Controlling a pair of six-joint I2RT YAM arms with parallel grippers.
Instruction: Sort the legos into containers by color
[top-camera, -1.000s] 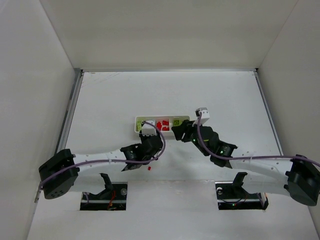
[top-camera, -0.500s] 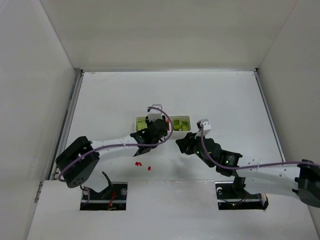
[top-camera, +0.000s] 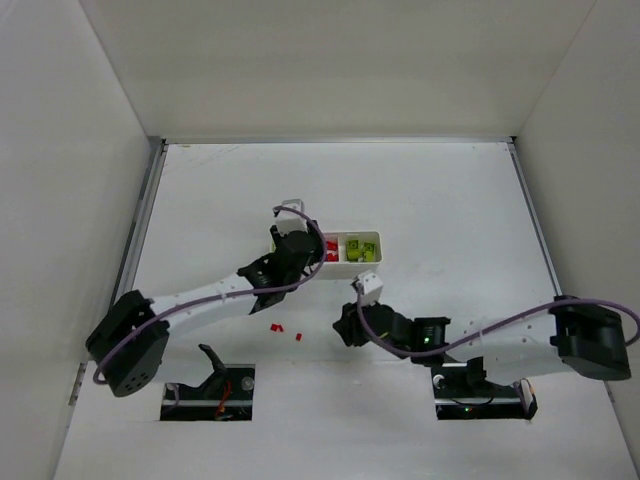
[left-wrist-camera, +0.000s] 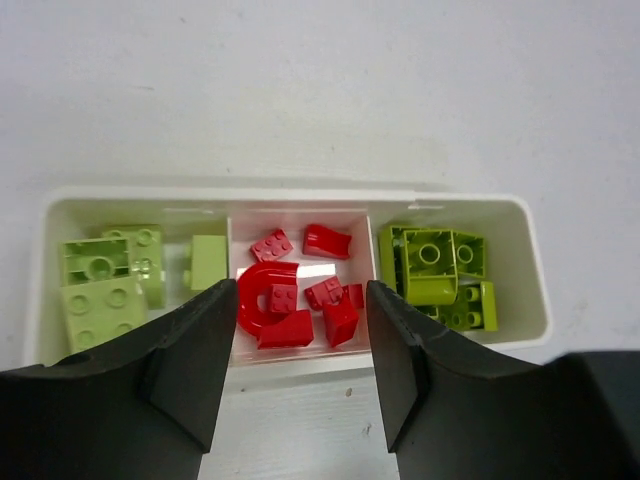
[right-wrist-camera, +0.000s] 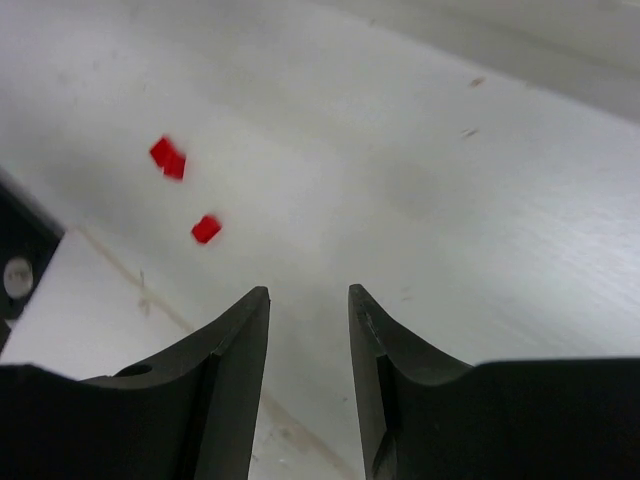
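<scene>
The white three-compartment container holds yellow-green legos in its left cell, several red legos in the middle cell and more yellow-green ones in the right cell. My left gripper hovers open above the middle cell with nothing between its fingers. From above, the left gripper covers the left end of the container. Three loose red legos lie on the table nearer me. My right gripper is open and empty, low over the table, with those red legos ahead to its left.
White walls enclose the table on three sides. A raised white ledge runs along the near edge with two dark cut-outs at the arm bases. Its corner shows beside the right gripper's left finger.
The left gripper shifted over the container's middle cell and opened wider. The right arm drew back from the container toward the near edge, low beside the loose red legos, its jaws narrowing.
</scene>
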